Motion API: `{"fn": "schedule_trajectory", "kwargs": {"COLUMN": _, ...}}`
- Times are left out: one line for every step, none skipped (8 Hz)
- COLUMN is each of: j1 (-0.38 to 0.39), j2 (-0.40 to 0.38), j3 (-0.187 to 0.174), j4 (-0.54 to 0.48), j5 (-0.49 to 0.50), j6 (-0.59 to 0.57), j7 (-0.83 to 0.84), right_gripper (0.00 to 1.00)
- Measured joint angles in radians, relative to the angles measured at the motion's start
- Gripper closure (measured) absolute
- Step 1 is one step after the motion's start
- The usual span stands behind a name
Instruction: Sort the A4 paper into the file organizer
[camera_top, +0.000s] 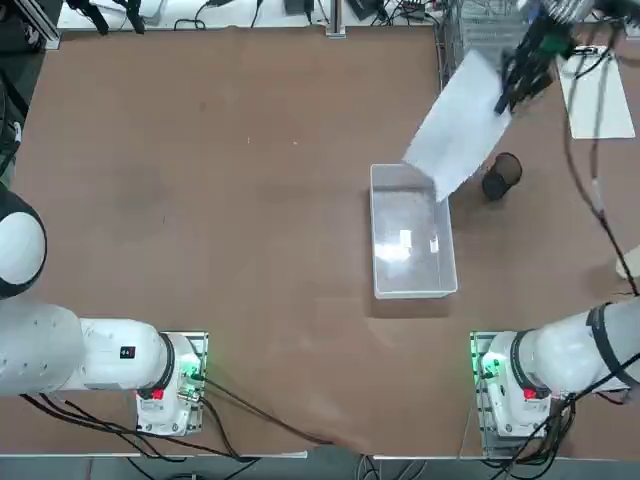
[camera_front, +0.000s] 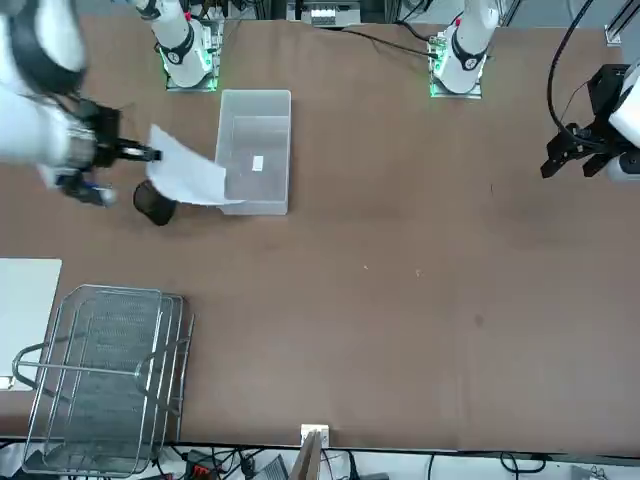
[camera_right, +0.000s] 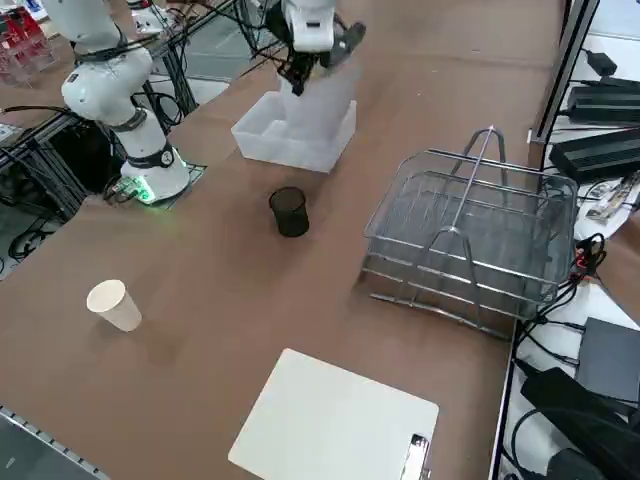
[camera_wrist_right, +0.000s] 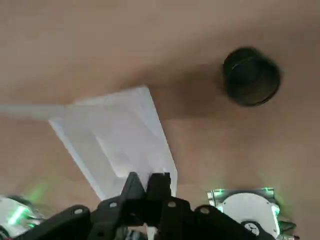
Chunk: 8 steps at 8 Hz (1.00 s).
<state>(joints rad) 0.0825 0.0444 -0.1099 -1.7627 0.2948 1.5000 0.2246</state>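
Note:
The A4 paper (camera_top: 458, 125) is a blank white sheet held in the air, tilted, with its low edge over the far end of the clear bin (camera_top: 412, 285). My right gripper (camera_top: 513, 88) is shut on the sheet's right edge. In the front view the gripper (camera_front: 145, 154) pinches the paper (camera_front: 188, 178) beside the bin. In the wrist view the closed fingertips (camera_wrist_right: 159, 181) clamp the paper (camera_wrist_right: 117, 137). The file organizer (camera_right: 470, 235), a wire-mesh tray rack, stands on the table beyond the gripper, also at the far edge in the top view (camera_top: 488, 35).
A black mesh cup (camera_top: 501, 175) stands on the table just below the held sheet. A white clipboard (camera_right: 335, 420) lies right of the organizer, and a paper cup (camera_right: 113, 304) stands near the table's right edge.

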Motion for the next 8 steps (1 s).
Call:
{"fn": "schedule_trajectory", "kwargs": {"j1": -0.037, "j2": 0.001, "j3": 0.000, "j4": 0.070, "j5": 0.005, "j6": -0.001, "j7": 0.000, "right_gripper": 0.98}}
{"fn": "schedule_trajectory", "kwargs": {"j1": -0.067, "j2": 0.006, "j3": 0.000, "j4": 0.128, "j5": 0.029, "j6": 0.005, "j7": 0.007, "right_gripper": 0.98}}
{"fn": "schedule_trajectory", "kwargs": {"j1": -0.096, "j2": 0.015, "j3": 0.000, "j4": 0.178, "j5": 0.072, "j6": 0.036, "j7": 0.024, "right_gripper": 0.98}}
{"fn": "schedule_trajectory", "kwargs": {"j1": -0.118, "j2": 0.024, "j3": 0.000, "j4": 0.205, "j5": 0.116, "j6": 0.101, "j7": 0.039, "right_gripper": 0.98}}
{"fn": "schedule_trajectory", "kwargs": {"j1": -0.132, "j2": 0.031, "j3": 0.000, "j4": 0.216, "j5": 0.161, "j6": 0.181, "j7": 0.049, "right_gripper": 0.98}}
{"fn": "schedule_trajectory", "kwargs": {"j1": -0.144, "j2": 0.037, "j3": 0.000, "j4": 0.220, "j5": 0.215, "j6": 0.249, "j7": 0.053, "right_gripper": 0.98}}
{"fn": "schedule_trajectory", "kwargs": {"j1": -0.157, "j2": 0.043, "j3": 0.000, "j4": 0.221, "j5": 0.281, "j6": 0.314, "j7": 0.055, "right_gripper": 0.98}}
{"fn": "schedule_trajectory", "kwargs": {"j1": -0.169, "j2": 0.048, "j3": 0.000, "j4": 0.221, "j5": 0.341, "j6": 0.378, "j7": 0.055, "right_gripper": 0.98}}
